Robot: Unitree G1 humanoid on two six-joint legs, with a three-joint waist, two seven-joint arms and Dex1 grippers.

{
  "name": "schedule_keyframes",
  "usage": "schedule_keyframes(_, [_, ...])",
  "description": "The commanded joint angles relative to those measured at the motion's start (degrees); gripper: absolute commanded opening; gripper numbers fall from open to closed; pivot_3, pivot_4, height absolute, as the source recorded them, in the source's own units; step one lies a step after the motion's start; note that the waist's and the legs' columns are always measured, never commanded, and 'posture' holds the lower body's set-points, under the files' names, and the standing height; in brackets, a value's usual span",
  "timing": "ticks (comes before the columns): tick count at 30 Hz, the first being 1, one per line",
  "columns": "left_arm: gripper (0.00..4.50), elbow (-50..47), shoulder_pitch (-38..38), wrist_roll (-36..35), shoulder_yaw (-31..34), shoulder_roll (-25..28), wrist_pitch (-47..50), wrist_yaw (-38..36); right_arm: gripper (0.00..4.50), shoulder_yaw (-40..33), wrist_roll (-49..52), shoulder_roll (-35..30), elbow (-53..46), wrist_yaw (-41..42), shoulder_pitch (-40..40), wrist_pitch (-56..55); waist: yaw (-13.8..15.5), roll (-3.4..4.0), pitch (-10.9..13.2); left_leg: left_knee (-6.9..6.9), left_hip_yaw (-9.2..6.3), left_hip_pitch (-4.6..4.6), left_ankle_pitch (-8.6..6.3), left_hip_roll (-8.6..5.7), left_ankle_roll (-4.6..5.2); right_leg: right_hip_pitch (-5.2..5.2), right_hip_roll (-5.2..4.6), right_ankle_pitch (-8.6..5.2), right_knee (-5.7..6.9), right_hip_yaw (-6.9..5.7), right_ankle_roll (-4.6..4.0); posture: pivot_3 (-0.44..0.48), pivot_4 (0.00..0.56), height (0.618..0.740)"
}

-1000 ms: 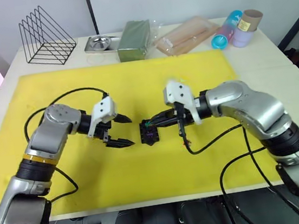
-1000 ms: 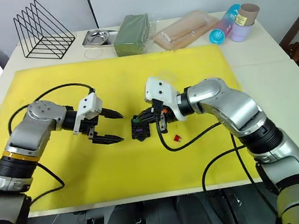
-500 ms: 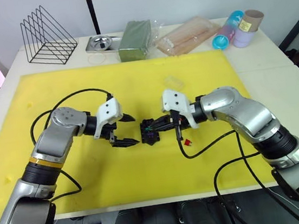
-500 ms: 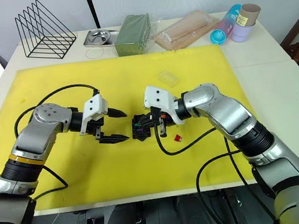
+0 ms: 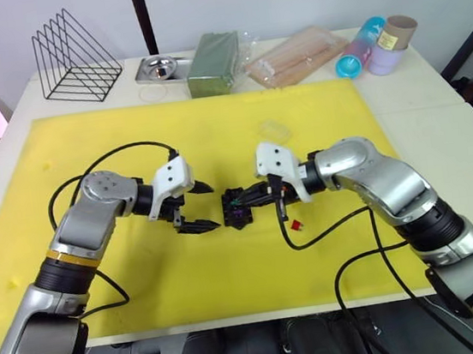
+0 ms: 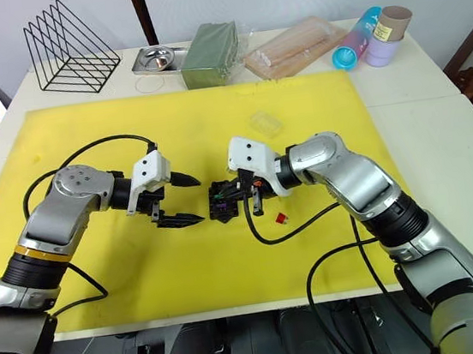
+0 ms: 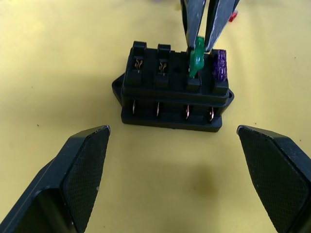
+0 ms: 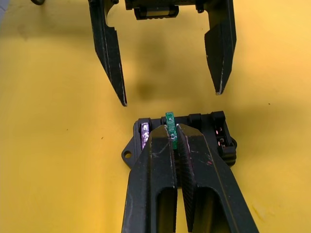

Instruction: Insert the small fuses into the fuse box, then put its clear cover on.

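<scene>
Yellow mat [image 5: 298, 117] on white table; fuse box [image 5: 238, 209] sits mid-mat between my grippers. My right gripper [image 8: 171, 133] pinches the green fuse [image 7: 196, 59] at a box slot, beside the seated purple fuse [image 7: 220, 65]. My left gripper [image 5: 195, 206] hangs spread just beside the box. Red fuse [image 6: 282, 218] lies near; clear cover [image 6: 266, 123] farther back.

1 fuse box [image 7: 173, 99]. 3 fuses seen: 1 green fuse [image 7: 197, 60], 1 purple fuse [image 7: 220, 65], 1 red fuse [image 6: 282, 218]. 1 clear cover [image 6: 266, 124]. 2 grippers: left gripper [image 5: 201, 205], right gripper [image 8: 172, 134]. 1 wire rack [image 5: 73, 59], 1 metal tray [image 5: 158, 67], 1 green block [image 5: 212, 62], 1 bag of sticks [image 5: 298, 55], 3 tubes [image 5: 375, 43], 1 yellow mat [image 5: 86, 144].
</scene>
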Motion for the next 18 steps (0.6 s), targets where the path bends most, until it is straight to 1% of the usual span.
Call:
schedule_keyframes(1, [4.44,-0.87,-0.41,0.0,0.99,-0.09,-1.09,0.29,0.0,-0.43,-0.73,0.17,-0.28,0.64,-0.21,-0.44,0.0,0.0,0.0,0.0,0.0,0.0,0.0,0.0,0.0,0.0,0.0,0.0,0.0,0.0,0.0,0.0,0.15,0.74])
schedule_keyframes(18, [4.44,-1.0,-0.89,0.11,0.8,-0.73,-1.38,1.04,0.0,-1.29,-0.46,0.39,-1.51,1.33,-0.76,1.05,-0.01,0.0,-0.01,0.0,-0.01,0.02,0.0,0.0,0.0,0.0,0.0,0.0,0.02,0.0,0.0,0.0,0.15,0.74])
